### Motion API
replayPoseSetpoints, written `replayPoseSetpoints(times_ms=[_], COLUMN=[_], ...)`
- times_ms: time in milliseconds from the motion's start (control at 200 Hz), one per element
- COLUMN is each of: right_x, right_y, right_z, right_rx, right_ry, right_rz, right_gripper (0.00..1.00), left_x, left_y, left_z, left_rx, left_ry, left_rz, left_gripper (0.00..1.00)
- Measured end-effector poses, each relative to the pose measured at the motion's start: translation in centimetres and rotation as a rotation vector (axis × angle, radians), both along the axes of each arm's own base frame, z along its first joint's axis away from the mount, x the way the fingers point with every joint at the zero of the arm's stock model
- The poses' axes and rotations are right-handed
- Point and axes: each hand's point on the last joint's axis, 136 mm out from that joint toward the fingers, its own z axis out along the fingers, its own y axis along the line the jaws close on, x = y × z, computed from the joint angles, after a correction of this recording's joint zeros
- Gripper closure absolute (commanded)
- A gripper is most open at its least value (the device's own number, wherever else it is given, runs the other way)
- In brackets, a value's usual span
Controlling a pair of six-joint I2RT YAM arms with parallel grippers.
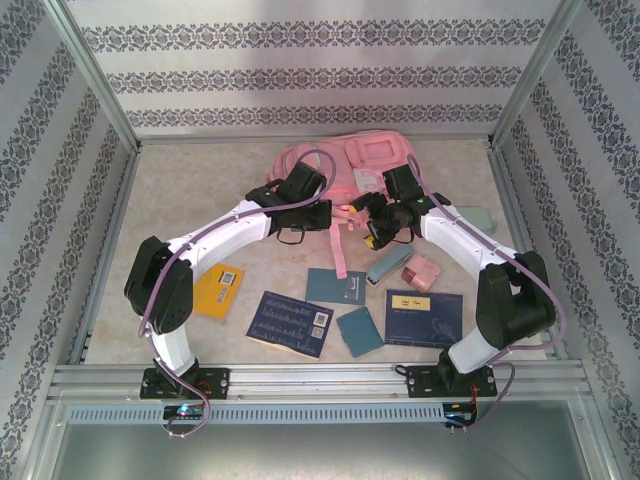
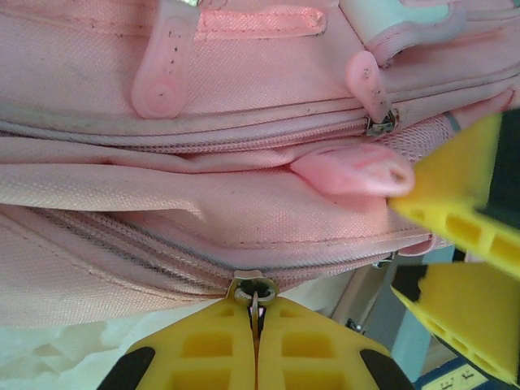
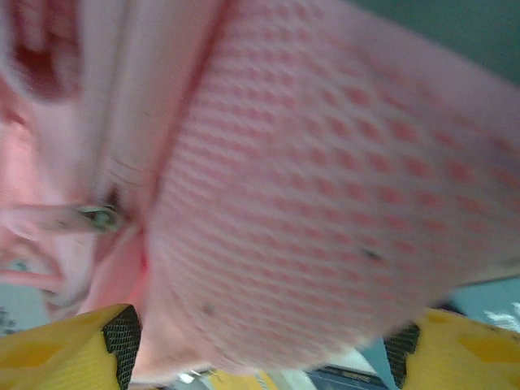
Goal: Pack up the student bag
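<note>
Finds the student bag (image 1: pixel 345 160) lying at the far middle of the tabletop (image 1: pixel 180 200), pockets up, both arms bent in over its near side; pinches a small metal zip pull (image 2: pixel 255 287) with the left gripper (image 2: pixel 257 315), yellow fingers pressed flat together with no gap, right against the bag's lower zip line; holds the right gripper (image 3: pixel 260 349) wide open, its fingers far apart on either side of a bulge of pink mesh fabric (image 3: pixel 325 162) that fills the space between them; cannot tell through the blur whether those fingers press the mesh; from the left wrist, touches a soft pink zip tab (image 2: pixel 353 169) with the upper right fingertip; counts a yellow booklet (image 1: pixel 218 290), a dark blue book (image 1: pixel 290 322) and a small pink box (image 1: pixel 420 272) on the near tabletop, apart from both grippers.
</note>
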Motion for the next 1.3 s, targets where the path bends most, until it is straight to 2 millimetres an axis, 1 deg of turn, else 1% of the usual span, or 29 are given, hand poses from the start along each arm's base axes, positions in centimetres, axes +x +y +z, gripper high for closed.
replayPoseSetpoints(times_ms=[45, 105, 210, 285, 305, 425, 600, 744, 854, 1044, 1174, 1299], right_x=[0.7, 1.4, 1.6, 1.7, 1.7, 1.8, 2.0, 2.4, 2.9, 3.7, 4.3, 4.9], right_y=[0.1, 0.1, -0.4, -0.5, -0.5, -0.5, -1.1, -1.9, -1.7, -1.1, -1.7, -2.3], right_z=[0.4, 0.8, 0.7, 0.8, 0.9, 1.3, 1.7, 2.0, 2.1, 2.5, 2.8, 2.2], right_rx=[0.009, 0.012, -0.022, -0.044, -0.043, -0.056, -0.039, -0.007, 0.013, -0.012, -0.029, -0.017], right_ry=[-0.028, -0.057, -0.074, -0.09, -0.091, -0.123, -0.16, -0.178, -0.191, -0.225, -0.236, -0.21], right_rz=[-0.013, -0.031, -0.029, -0.006, -0.006, 0.051, 0.131, 0.188, 0.252, 0.358, 0.382, 0.385], right_gripper=[0.37, 0.52, 0.81, 0.97, 1.0, 1.0, 1.0, 1.0, 1.0, 1.0, 1.0, 1.0], left_x=[-0.1, -0.2, -0.5, -0.7, -0.8, -1.2, -1.8, -2.9, -3.6, -4.5, -4.9, -5.2], left_y=[0.0, 0.0, 0.1, 0.1, 0.1, 0.3, 0.9, 2.0, 2.8, 5.3, 7.7, 9.8], left_z=[0.1, 0.2, 0.7, 1.4, 1.6, 2.2, 2.2, 2.3, 2.1, 1.2, 0.6, 0.1], left_rx=[-0.006, -0.009, -0.016, -0.027, -0.03, -0.034, -0.019, -0.009, 0.0, 0.015, 0.023, 0.023], left_ry=[0.005, 0.009, 0.011, 0.005, 0.003, 0.0, 0.002, -0.002, 0.0, 0.017, 0.025, 0.033], left_rz=[0.002, 0.003, 0.006, 0.005, 0.004, 0.002, -0.005, -0.003, 0.004, 0.041, 0.086, 0.126], left_gripper=[1.0, 1.0, 1.0, 1.0, 1.0, 1.0, 1.0, 1.0, 1.0, 1.0, 1.0, 1.0])
